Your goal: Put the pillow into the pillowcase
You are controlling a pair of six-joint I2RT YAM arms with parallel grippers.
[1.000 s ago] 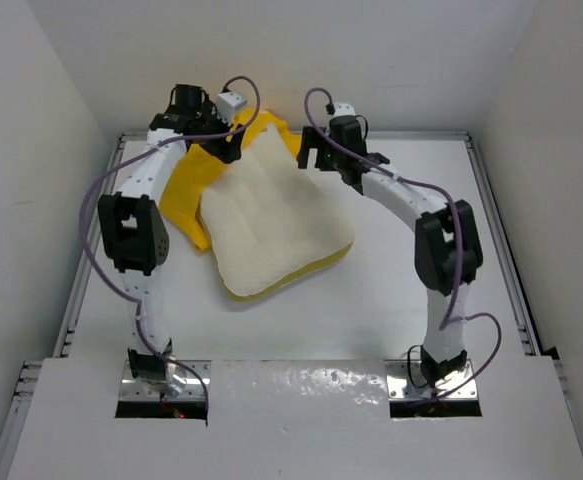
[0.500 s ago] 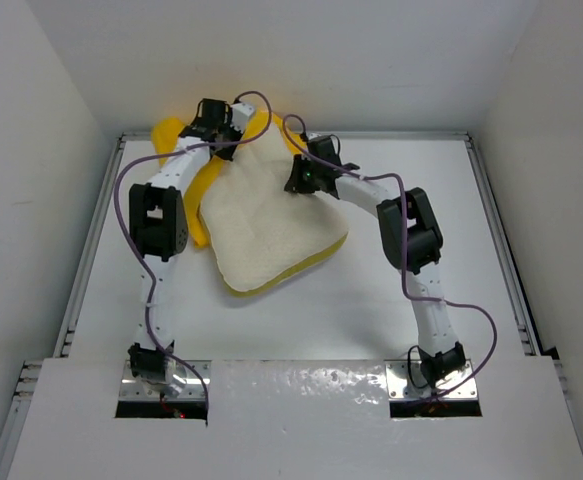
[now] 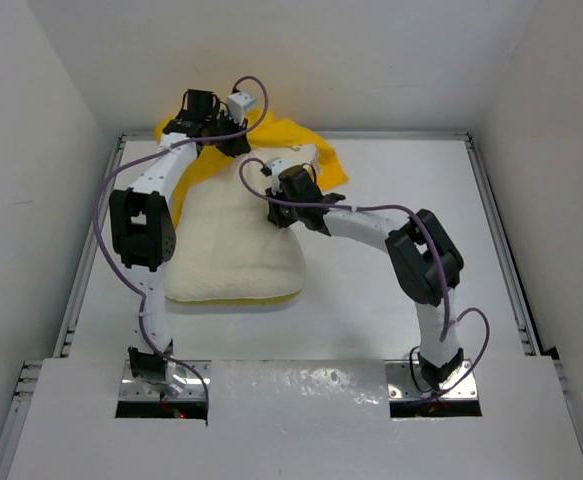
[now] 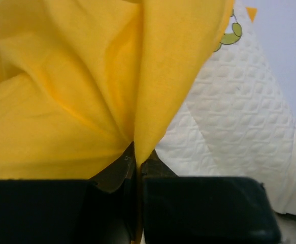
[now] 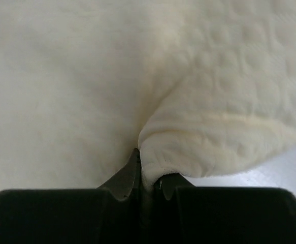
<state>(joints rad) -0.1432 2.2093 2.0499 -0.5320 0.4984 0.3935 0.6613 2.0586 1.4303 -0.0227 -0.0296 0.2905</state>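
The cream-white dimpled pillow (image 3: 233, 250) lies in the middle of the table, its far end under the bunched bright yellow pillowcase (image 3: 301, 140). My left gripper (image 3: 221, 135) is at the back left, shut on a fold of the pillowcase (image 4: 87, 101); its jaws pinch the yellow cloth (image 4: 136, 160), with the pillow (image 4: 234, 132) showing to the right. My right gripper (image 3: 283, 215) sits at the pillow's right far part, shut on a pinched fold of the pillow (image 5: 198, 137), the jaws (image 5: 148, 175) squeezing its edge.
White walls enclose the table on three sides. A metal rail (image 3: 91, 260) runs along the left edge and another (image 3: 501, 250) along the right. Bare white table (image 3: 371, 310) lies in front of the pillow, near the arm bases.
Both grippers have closed, left on the pillowcase, right on the pillow. The right arm has pulled the pillow toward the near left, and the yellow cloth now spreads to the back right.
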